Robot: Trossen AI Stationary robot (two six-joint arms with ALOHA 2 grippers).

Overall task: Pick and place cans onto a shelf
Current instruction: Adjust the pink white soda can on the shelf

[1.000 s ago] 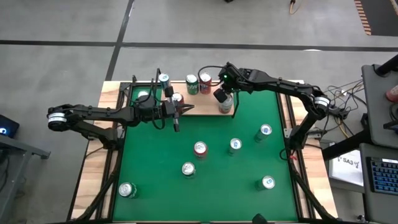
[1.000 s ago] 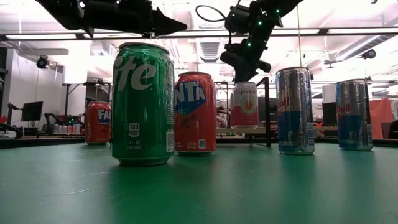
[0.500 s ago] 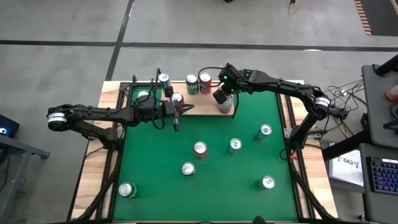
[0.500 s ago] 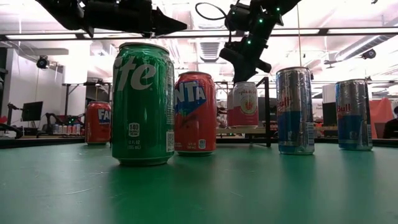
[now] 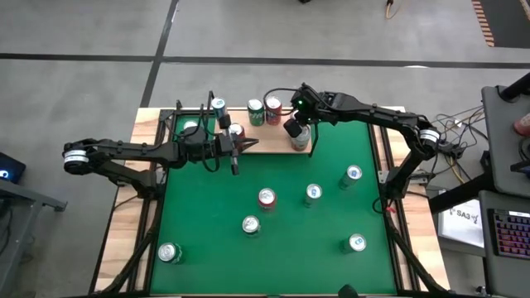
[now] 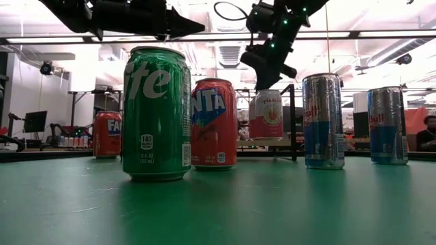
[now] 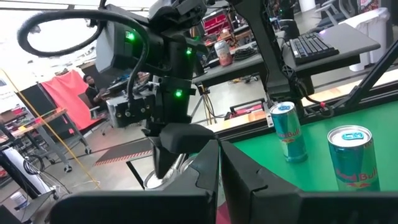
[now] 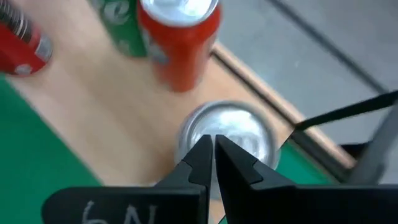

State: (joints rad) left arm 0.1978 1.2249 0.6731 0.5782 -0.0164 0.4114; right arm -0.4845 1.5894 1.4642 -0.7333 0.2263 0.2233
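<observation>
Hovering above a silver-topped can [image 8: 227,138] at the right end of the shelf [image 5: 265,142], the right hand [image 5: 295,128] has its fingers pinched together and holds nothing; its wrist view looks straight down past the closed tips onto that can's lid, and the low view shows the fingertips right at the top of a pink-and-white can [image 6: 267,114] on the board. I judge that this can has been set down and the hand is free of it. The left hand [image 5: 240,147] hangs above the board's left-middle, also pinched shut and empty, beside a red can [image 5: 236,132]. On or at the shelf I count about six cans: two at its left end [image 5: 218,106], the red one by the left hand, a green one [image 5: 256,112] and a red one [image 5: 273,109] near the middle, and the one under the right hand. Six wait on the green bench [image 5: 207,215]: a red one [image 5: 266,198] and a pale one [image 5: 313,193] near the centre, a green one [image 5: 250,224] below them, a green one [image 5: 170,252] at the near left, and two blue-silver ones [image 5: 353,175] on the right, the nearer at [image 5: 357,243]. By my reading the job is roughly half done, with the bench cans all left to move.
</observation>
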